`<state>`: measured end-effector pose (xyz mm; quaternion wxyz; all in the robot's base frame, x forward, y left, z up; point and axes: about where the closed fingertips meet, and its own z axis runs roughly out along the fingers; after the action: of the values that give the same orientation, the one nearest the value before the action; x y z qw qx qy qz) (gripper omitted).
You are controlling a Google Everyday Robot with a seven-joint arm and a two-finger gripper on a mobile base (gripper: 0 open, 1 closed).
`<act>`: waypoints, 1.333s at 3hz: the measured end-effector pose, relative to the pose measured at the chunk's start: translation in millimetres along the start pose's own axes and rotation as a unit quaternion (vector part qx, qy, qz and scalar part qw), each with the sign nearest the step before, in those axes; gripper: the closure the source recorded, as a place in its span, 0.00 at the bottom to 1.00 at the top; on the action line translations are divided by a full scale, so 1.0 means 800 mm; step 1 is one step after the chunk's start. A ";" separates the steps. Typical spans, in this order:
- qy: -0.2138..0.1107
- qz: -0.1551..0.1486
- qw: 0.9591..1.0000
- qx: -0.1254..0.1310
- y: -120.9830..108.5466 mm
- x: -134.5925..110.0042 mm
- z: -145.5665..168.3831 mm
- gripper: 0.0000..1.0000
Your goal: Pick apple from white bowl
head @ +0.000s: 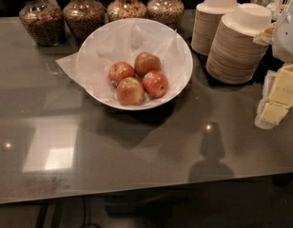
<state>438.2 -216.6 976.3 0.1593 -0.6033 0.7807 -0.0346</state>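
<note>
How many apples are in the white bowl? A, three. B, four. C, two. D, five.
B: the white bowl holds four, counting the reddest apple at the right of the cluster; the claw is in view.

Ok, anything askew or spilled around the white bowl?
Nothing spilled. The paper liner pokes out over the left rim of the white bowl onto the counter. The gripper is in view.

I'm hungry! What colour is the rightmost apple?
Deep red apple, camera view; the gripper is in sight.
</note>
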 end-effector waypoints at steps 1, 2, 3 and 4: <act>-0.003 0.000 1.000 0.005 -0.001 -0.005 -0.001 0.00; -0.034 0.005 0.999 0.020 -0.003 -0.049 0.007 0.00; -0.091 0.020 0.995 0.036 -0.010 -0.113 0.015 0.00; -0.091 0.020 0.995 0.036 -0.010 -0.113 0.015 0.00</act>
<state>469.0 -130.5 985.8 0.2520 -0.5816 0.7734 -0.0046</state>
